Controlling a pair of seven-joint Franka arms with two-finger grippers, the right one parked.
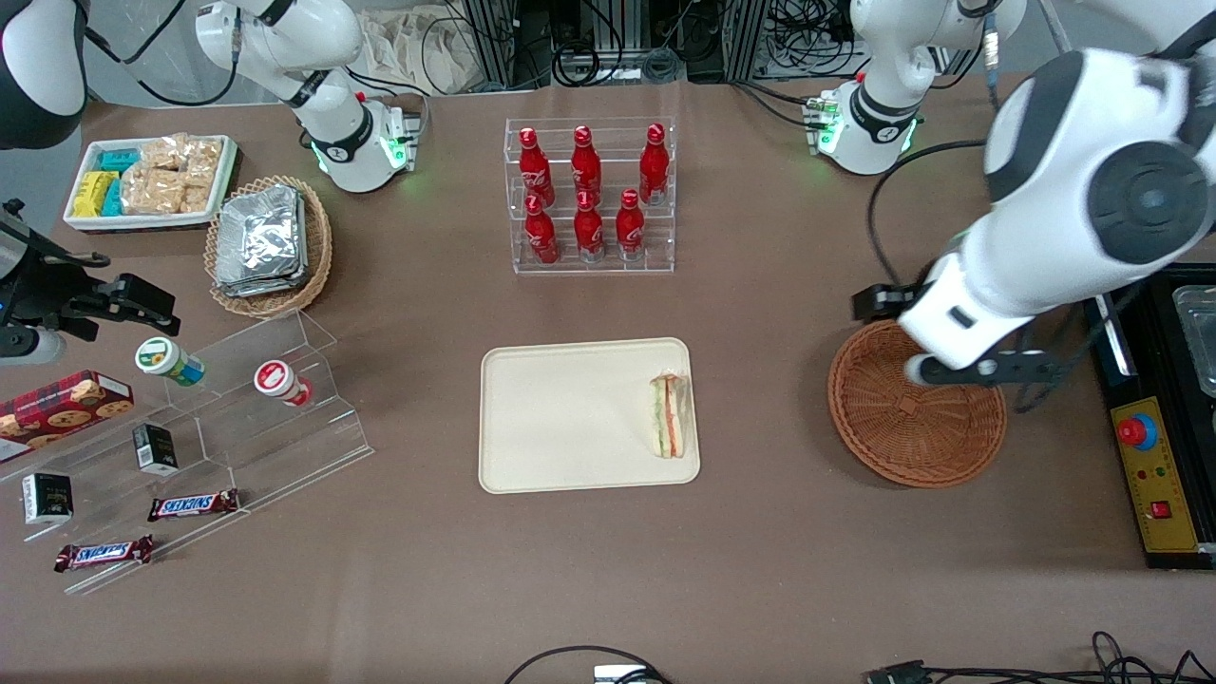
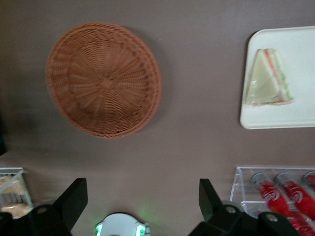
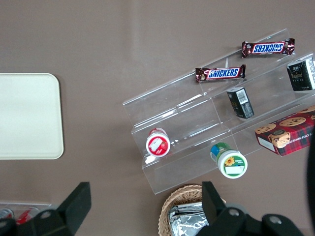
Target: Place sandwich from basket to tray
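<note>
The sandwich, a wrapped white wedge with green and orange-red layers, lies on the cream tray, close to the tray's edge nearest the working arm. The reddish-brown wicker basket sits on the table toward the working arm's end, with nothing in it. My gripper hangs high above the basket's rim, on the side farther from the front camera. Its fingers stand wide open with nothing between them.
A clear rack of red bottles stands farther from the front camera than the tray. A tan basket of foil packets, a white snack tray and acrylic steps with snacks lie toward the parked arm's end. A black control box lies beside the wicker basket.
</note>
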